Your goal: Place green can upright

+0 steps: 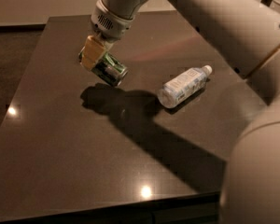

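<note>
The tool (96, 61) hangs over the back-left part of the worktop (60, 171), clamped on the can (110, 69), which it holds tilted and clear of the surface, one end pointing down and to the right. To the right of the can and a little nearer the front, well apart from it, the bottle (182, 87) lies on its side on the worktop, its cap end pointing back and right.
</note>
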Tool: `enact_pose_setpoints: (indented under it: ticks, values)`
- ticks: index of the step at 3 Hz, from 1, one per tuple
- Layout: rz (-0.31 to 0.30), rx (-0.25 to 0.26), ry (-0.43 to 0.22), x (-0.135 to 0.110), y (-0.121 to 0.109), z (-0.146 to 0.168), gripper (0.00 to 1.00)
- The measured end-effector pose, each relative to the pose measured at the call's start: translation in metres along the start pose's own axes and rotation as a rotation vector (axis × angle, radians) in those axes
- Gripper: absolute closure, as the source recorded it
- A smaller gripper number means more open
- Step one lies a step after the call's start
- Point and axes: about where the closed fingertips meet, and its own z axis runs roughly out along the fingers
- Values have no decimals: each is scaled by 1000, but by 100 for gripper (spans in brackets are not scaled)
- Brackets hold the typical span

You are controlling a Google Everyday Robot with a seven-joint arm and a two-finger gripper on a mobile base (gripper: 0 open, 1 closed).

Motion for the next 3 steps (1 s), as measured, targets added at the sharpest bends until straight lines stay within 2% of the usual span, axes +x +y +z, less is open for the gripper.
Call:
enact_pose_setpoints:
  ticks: [1,2,3]
  values:
    - [-82,4,-123,4,15,-10,100]
    - [-134,39,-234,8,25,-16,100]
    - [-151,85,-326,12,27,-26,100]
